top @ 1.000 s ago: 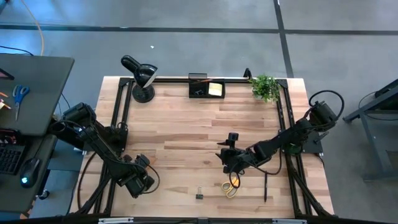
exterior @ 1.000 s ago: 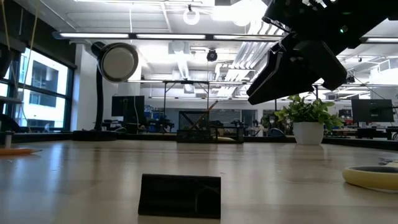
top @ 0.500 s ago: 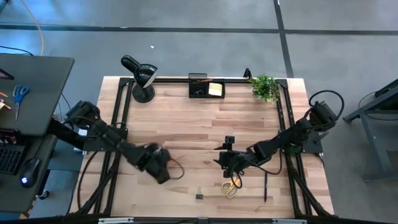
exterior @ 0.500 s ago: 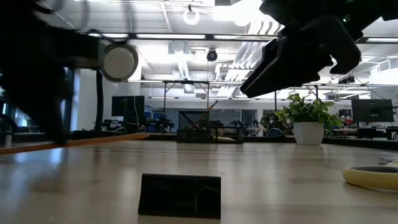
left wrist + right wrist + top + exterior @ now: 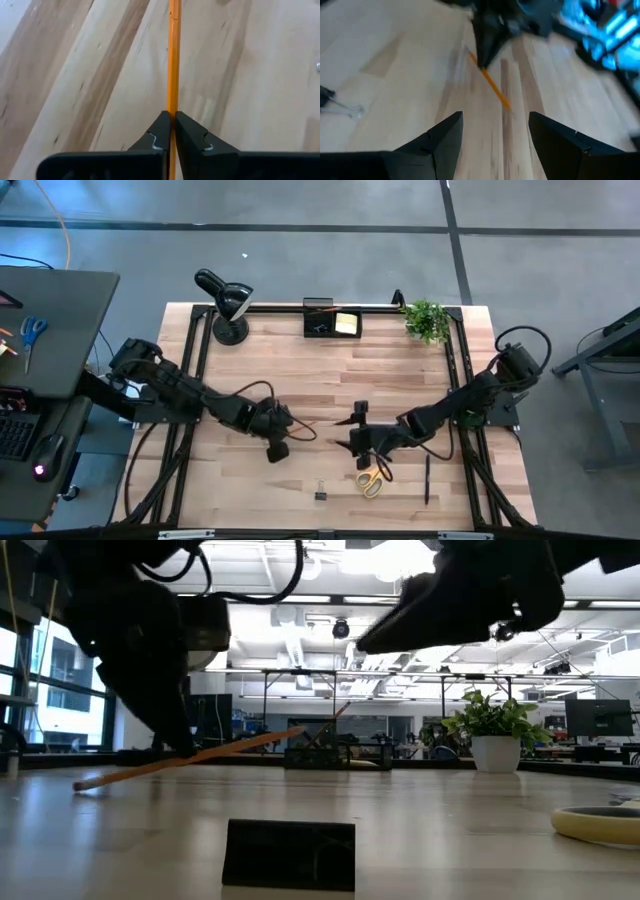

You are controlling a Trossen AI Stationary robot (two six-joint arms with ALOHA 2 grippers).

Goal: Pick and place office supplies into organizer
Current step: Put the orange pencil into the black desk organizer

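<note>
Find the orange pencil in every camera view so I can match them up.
High view: orange pencil mid-table, at the left tool.
Low view: slanting at left.
Left wrist view: vertical, pinched between the fingers.
Right wrist view: centre, beyond the open right tool.
Shared landmark: the left tool holding it.

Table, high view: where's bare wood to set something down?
Free: the wide band between the organizer at the back rail and the two arms mid-table; also the front-left corner. Crowded: front right, where binder clip, yellow-handled scissors and pen lie.
</note>
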